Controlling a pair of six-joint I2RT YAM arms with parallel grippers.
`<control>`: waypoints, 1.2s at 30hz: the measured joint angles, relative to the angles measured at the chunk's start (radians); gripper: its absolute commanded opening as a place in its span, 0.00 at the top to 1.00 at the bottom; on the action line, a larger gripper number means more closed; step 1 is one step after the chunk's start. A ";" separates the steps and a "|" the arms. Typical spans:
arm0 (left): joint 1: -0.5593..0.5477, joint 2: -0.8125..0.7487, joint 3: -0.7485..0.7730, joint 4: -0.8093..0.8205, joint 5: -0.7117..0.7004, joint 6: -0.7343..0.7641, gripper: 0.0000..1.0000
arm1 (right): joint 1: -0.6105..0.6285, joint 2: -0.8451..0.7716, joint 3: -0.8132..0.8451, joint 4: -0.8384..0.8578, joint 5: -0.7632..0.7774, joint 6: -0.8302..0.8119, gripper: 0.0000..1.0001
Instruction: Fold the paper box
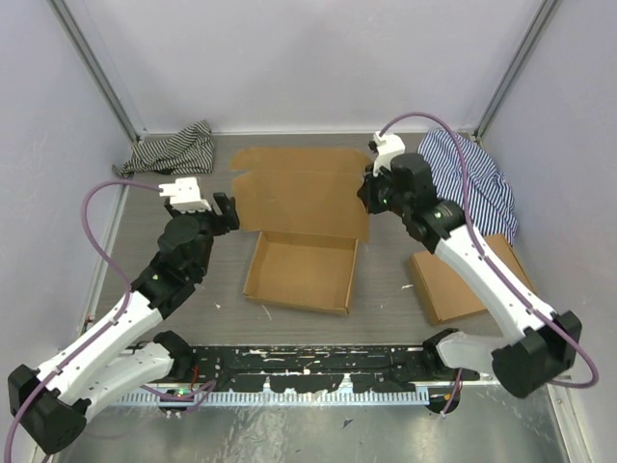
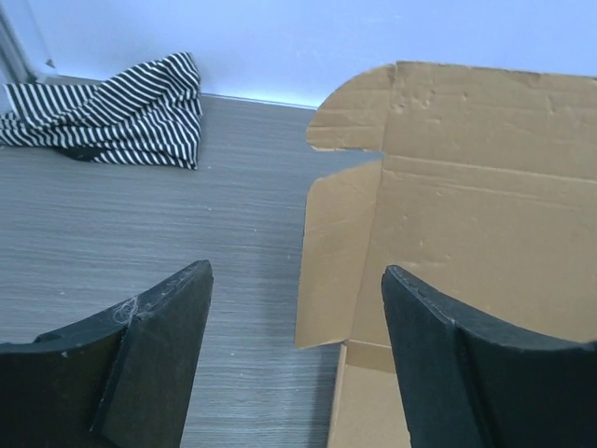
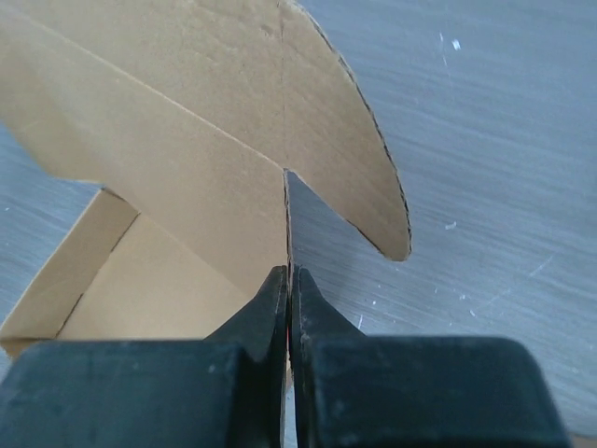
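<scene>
The paper box (image 1: 301,270) is plain brown cardboard in the middle of the table, its shallow tray formed and its lid (image 1: 301,188) raised behind. My right gripper (image 1: 367,193) is shut on the lid's right side flap (image 3: 233,215), whose edge runs between the fingers in the right wrist view; a rounded tab (image 3: 359,177) sticks out to the right. My left gripper (image 1: 228,212) is open and empty, just left of the lid's left flap (image 2: 336,252), apart from it. The box also shows in the left wrist view (image 2: 485,215).
A second flat brown cardboard box (image 1: 463,280) lies at the right under my right arm. A blue striped cloth (image 1: 472,178) lies at the back right, a black-and-white striped cloth (image 1: 174,149) at the back left, also in the left wrist view (image 2: 121,112).
</scene>
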 measured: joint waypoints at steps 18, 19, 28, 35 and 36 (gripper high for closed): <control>0.092 0.343 0.383 -0.367 0.042 0.085 0.10 | 0.059 -0.288 -0.245 0.188 -0.057 -0.124 0.99; 0.106 0.346 0.384 -0.379 0.056 0.085 0.10 | 0.059 -0.292 -0.245 0.184 -0.057 -0.124 0.99; 0.198 0.342 0.376 -0.393 0.222 0.068 0.12 | 0.059 -0.307 -0.246 0.168 -0.075 -0.125 0.99; 0.203 0.301 0.309 -0.302 0.369 0.064 0.14 | 0.059 -0.301 -0.245 0.147 -0.089 -0.125 0.99; 0.204 0.301 0.309 -0.296 0.375 0.064 0.15 | 0.059 -0.301 -0.245 0.143 -0.090 -0.125 0.99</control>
